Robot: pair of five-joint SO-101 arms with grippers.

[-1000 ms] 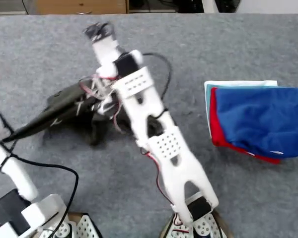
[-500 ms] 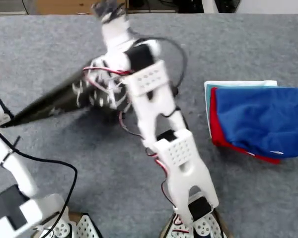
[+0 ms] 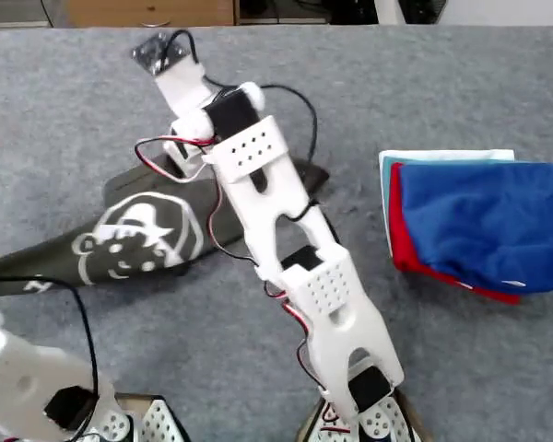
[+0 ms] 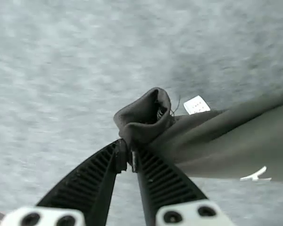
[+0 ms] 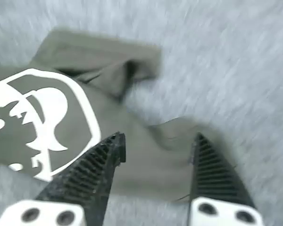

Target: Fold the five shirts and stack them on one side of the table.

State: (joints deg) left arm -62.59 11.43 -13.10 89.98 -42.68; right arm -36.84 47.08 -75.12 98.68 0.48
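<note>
Grey felt-covered table (image 3: 442, 83), taking up the full field. White plastic right arm (image 3: 286, 230) with perforated links, running from the 6 o'clock edge up toward 11 o'clock. Dark olive cotton shirt (image 3: 120, 198) with a white cartoon print, bunched lengthwise at 9 o'clock, one corner drawn out in a long point to the table's edge at 8 o'clock. One stack (image 3: 479, 221) of folded shirts at 3 o'clock: blue on top, red beneath, then pale blue, white lowest. Black ribbed right gripper (image 5: 158, 139), jaws spread wide, holding nothing, poised over the shirt's edge beside the print; it does not touch. Black ribbed left gripper (image 4: 128, 151), jaws clamped tight on a bunched fold of the shirt's corner, a small white label (image 4: 196, 104) just beside the fold.
</note>
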